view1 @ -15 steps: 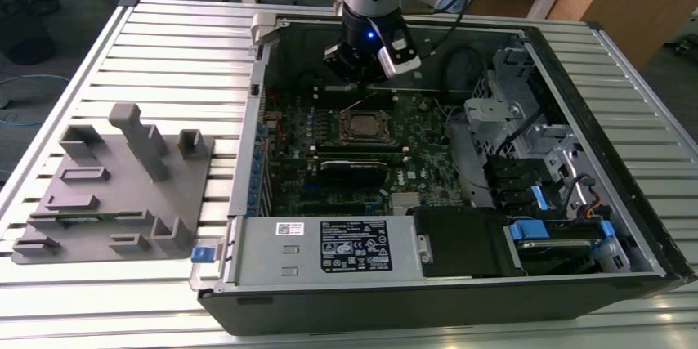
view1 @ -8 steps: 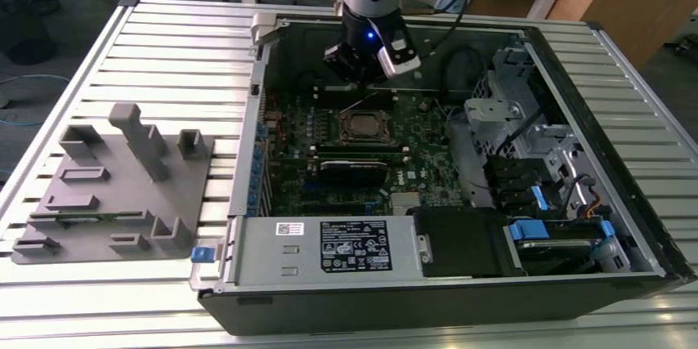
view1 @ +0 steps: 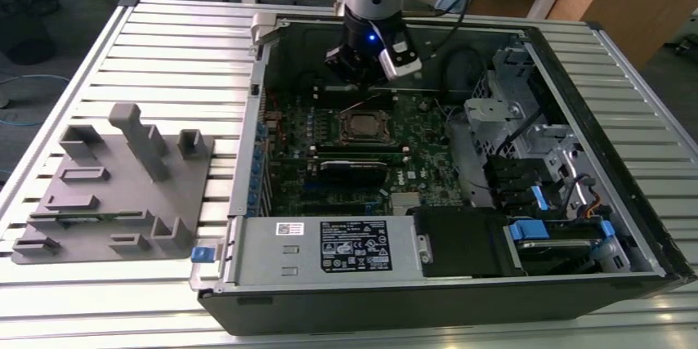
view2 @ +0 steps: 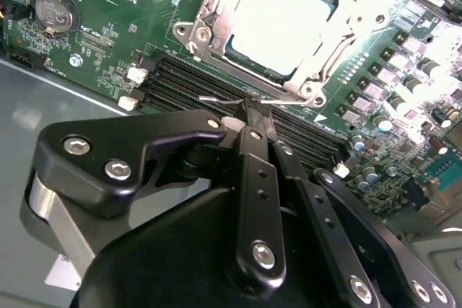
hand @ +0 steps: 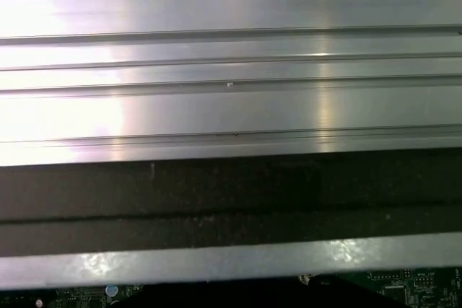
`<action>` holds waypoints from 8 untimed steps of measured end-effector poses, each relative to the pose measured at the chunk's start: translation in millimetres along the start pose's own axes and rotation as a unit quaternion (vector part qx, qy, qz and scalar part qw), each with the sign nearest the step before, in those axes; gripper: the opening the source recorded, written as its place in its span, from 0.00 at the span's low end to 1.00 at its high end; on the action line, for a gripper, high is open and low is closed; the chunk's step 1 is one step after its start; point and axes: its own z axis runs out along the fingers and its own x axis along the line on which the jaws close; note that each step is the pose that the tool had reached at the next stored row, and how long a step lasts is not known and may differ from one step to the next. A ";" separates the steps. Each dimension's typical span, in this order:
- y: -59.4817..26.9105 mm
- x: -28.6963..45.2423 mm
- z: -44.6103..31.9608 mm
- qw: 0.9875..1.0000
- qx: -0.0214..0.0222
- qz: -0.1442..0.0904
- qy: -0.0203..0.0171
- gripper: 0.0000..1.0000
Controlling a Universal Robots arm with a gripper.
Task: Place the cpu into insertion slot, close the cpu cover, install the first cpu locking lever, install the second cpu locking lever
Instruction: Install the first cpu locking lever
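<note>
Case: an open computer case (view1: pixel 247 161) is laid on the slatted bench (view1: pixel 163 46), toward the bench's edge on the exterior view's right. A grey fixture (view1: pixel 109 194) is set by the opposite edge.
Slot: the slot (view1: pixel 340 127) is found on the green board (view1: pixel 426 140), in the part of the case nearest the bench's far edge.
Cpu: the cpu (view2: pixel 285 23) is seated flat in the slot, so this step is judged done.
Cover: the cover (view2: pixel 333 30) is seen lying down around the cpu, its cut-out framing the metal top. It is judged closed.
Levers: a thin silvery wire, taken for a lever (view2: pixel 215 98), is seen right at the fingertips, just beside the black memory slots (view2: pixel 180 81). Whether either lever is latched cannot be told, and both are judged outstanding.
Claw: the gripper (view2: pixel 249 108) is clenched, its fingers drawn together with no gap to be seen. Whether the wire is pinched between them cannot be told.
Position: in the exterior view the gripper (view1: pixel 358 71) is held low inside the case, near the slot on the side toward the bench's far edge.
Progress: roughly the first half of the task is judged complete, with the cpu placed and the cover down. The lever work is judged to be the step in hand.
</note>
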 end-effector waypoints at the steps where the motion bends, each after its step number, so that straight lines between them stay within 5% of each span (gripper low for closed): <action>1: 0.1 -1.3 0.2 1.000 0.000 0.000 0.000 0.11; 8: 0.3 -9.0 2.7 1.000 0.000 0.000 0.000 0.11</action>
